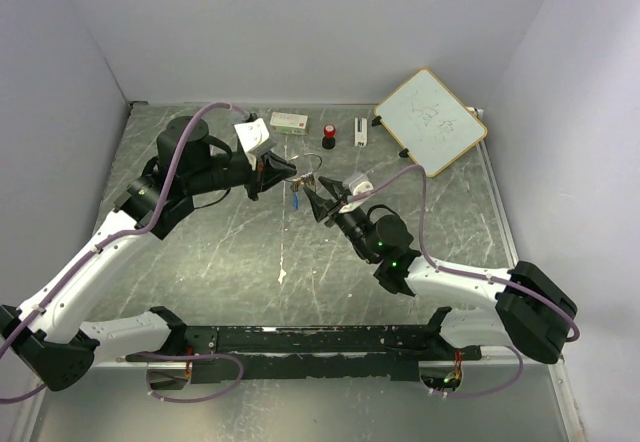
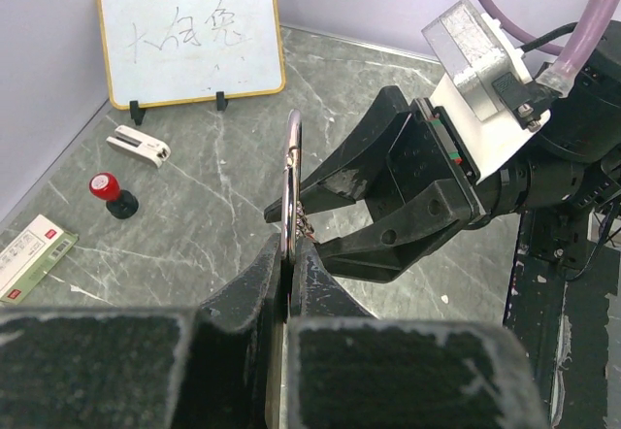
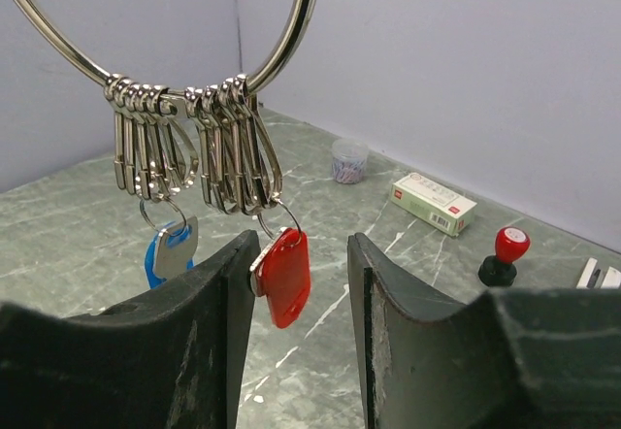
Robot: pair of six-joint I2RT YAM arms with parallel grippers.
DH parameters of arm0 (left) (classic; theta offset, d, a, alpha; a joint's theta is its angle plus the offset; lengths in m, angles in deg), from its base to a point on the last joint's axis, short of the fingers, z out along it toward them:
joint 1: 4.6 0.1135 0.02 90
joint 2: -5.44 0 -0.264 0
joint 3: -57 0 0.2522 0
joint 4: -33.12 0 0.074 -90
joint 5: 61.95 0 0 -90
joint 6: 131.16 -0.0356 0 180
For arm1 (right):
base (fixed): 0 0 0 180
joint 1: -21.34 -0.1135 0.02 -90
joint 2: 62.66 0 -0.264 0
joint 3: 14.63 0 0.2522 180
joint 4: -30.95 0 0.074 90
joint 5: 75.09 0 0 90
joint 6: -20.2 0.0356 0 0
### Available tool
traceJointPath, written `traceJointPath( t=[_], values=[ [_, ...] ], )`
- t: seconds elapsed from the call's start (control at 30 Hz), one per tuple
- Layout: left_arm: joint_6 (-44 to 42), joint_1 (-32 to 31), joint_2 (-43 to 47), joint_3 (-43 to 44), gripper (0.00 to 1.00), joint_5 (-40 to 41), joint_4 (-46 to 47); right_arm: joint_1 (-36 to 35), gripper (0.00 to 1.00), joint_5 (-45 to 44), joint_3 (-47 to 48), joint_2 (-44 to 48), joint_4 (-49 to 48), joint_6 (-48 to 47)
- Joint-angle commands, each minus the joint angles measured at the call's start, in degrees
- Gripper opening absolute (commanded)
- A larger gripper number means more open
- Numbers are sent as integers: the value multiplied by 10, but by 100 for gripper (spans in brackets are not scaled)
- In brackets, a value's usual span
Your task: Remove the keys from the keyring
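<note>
Holding, left pincer (image 2: 288, 254): clamped shut on the keyring (image 2: 291, 172), which stands edge-up off the table so the keys hang free for me.
Right pincer (image 3: 301, 254): jaws part open, gripping nothing, either side of the red key (image 3: 286, 279); I judge it is lined up to pinch that.
Red key: glossy plastic head, rounded corners.
Blue key (image 3: 167, 254): hangs beside it, silver metal in front.
Clips (image 3: 228, 148): two bunches of slim polished hooks.
Keyring: thin bright hoop.
Far: marbled grey table (image 3: 78, 225), red-topped stamp (image 3: 506, 254).
</note>
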Motion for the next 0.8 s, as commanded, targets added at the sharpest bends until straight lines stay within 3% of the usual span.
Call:
traceJointPath(
  t=[0.0, 0.1, 0.27, 0.5, 0.7, 0.77],
  values=[
    [8, -6, 14, 6, 7, 8, 19, -2, 42, 5, 16, -4, -22, -7],
    [8, -6, 18, 5, 7, 12, 19, -2, 35, 3, 18, -3, -19, -7],
    [10, -6, 23, -2, 7, 19, 28, -2, 0, 1, 21, 1, -4, -8],
    [14, -6, 23, -11, 7, 60, 36, -2, 0, -15, 32, 27, 68, -16],
    [15, -6, 13, -23, 18, 125, 40, -2, 0, -65, 74, 65, 217, -18],
    [13, -6, 11, -30, 26, 134, 45, -2, 0, -83, 96, 77, 270, -13]
  ],
)
